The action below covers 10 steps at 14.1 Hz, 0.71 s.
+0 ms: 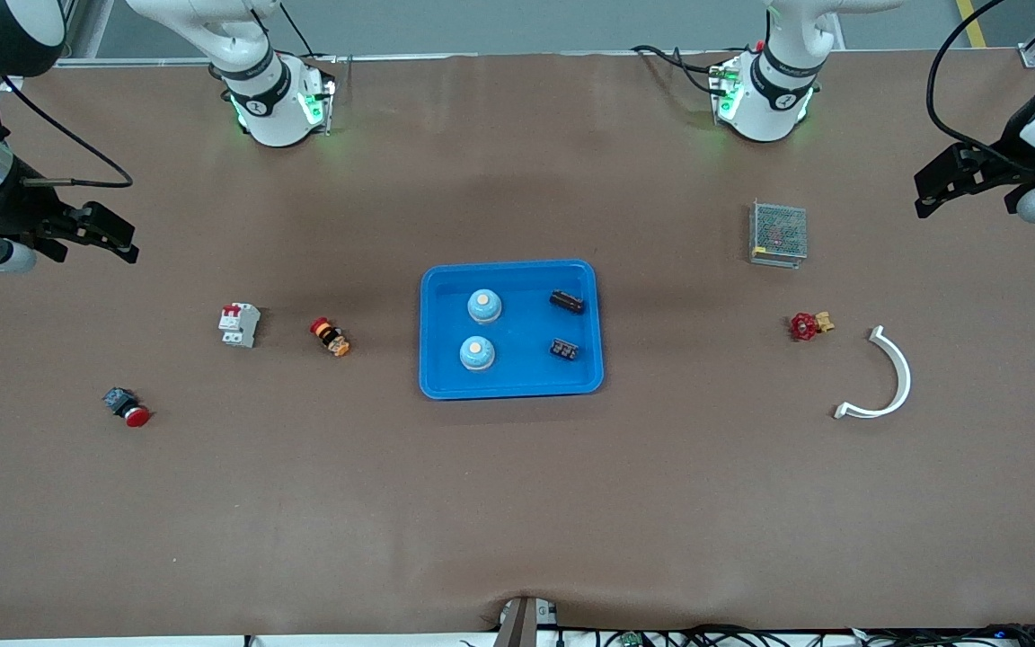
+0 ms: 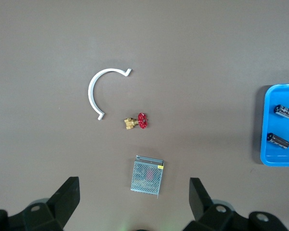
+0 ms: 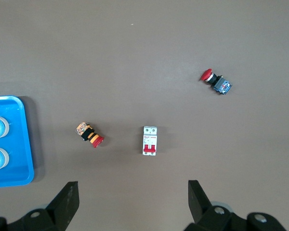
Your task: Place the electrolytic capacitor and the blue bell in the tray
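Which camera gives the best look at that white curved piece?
The left wrist view: the white curved piece lies in the open beneath that camera, its whole arc and both hooked ends plain. The front view shows it too, smaller, at the left arm's end of the table. The right wrist view misses it.

The brown table (image 1: 517, 503) carries the tray (image 1: 511, 386), a breaker (image 1: 239, 324), two pushbuttons, a valve (image 1: 809, 324), a mesh box (image 1: 778, 233) and a white arc (image 1: 886, 377).
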### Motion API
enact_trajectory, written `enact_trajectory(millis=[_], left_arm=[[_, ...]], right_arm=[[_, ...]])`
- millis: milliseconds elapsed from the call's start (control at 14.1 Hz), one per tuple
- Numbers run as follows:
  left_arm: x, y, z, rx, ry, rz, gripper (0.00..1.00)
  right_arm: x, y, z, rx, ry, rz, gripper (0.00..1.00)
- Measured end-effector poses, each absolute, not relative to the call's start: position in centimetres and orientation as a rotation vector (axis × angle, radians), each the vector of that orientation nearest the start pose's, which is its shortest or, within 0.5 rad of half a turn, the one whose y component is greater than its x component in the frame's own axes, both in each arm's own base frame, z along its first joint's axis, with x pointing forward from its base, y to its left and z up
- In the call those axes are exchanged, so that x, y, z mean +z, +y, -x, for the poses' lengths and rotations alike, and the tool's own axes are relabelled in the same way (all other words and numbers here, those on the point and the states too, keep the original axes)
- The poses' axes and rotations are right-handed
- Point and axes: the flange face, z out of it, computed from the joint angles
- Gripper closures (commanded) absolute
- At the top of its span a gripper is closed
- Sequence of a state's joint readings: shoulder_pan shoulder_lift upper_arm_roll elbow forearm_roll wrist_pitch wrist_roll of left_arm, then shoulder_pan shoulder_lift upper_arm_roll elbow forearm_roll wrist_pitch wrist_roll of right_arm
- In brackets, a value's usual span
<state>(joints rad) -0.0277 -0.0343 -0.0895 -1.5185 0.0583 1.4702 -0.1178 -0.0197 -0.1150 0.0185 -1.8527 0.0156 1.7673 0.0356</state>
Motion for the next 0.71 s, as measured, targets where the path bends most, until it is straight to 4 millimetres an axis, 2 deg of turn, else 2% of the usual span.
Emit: enact_trajectory(millis=[425, 708], left_arm=[[65.8, -5.6, -53.0, 0.025, -0.011, 3.078, 0.00], [65.8, -5.7, -52.9, 0.030, -0.008, 3.078, 0.00]], right_arm=[[57.0, 0.1, -52.9, -0.047, 0.062, 3.127, 0.00], [58.5, 0.2, -53.1, -0.090, 0.059, 3.126, 0.00]])
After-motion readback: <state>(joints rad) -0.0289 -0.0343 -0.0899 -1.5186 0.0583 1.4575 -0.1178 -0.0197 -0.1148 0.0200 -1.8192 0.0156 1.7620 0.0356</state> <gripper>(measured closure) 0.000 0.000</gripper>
